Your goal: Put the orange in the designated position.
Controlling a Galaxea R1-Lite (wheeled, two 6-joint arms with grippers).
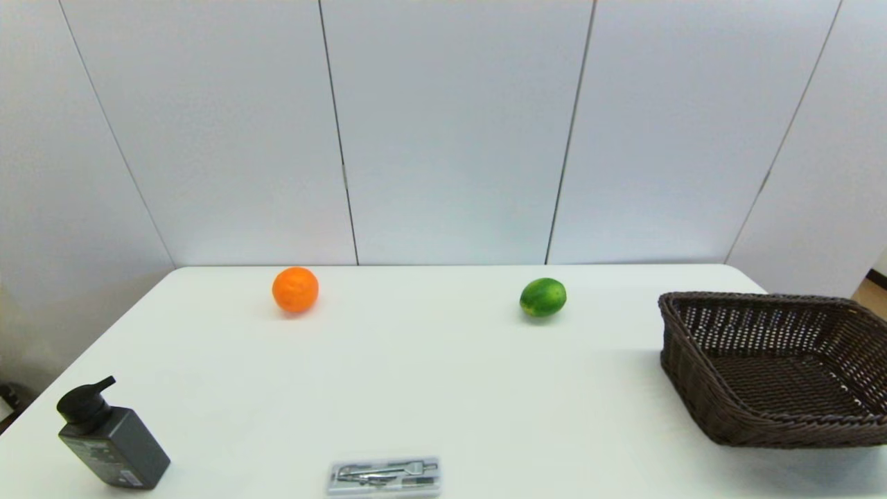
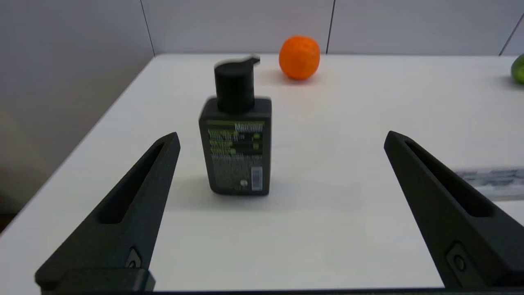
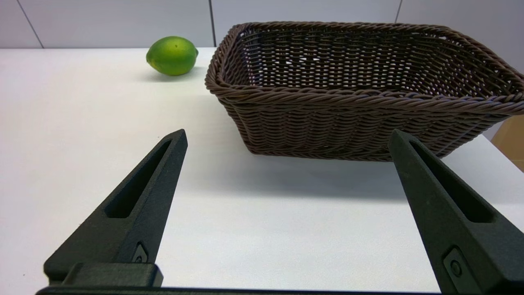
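Note:
The orange rests on the white table at the far left, close to the back edge; the left wrist view shows the orange beyond a black pump bottle. Neither arm appears in the head view. My left gripper is open at the table's near left edge, far from the orange, with nothing between its fingers. My right gripper is open at the near right, facing the basket, also empty. The designated position is plain white tabletop with no mark to see.
A green lime-like fruit lies at the far right of centre. A dark brown wicker basket stands at the right. A black pump bottle stands near left, and a clear case of metal tools lies at the near edge.

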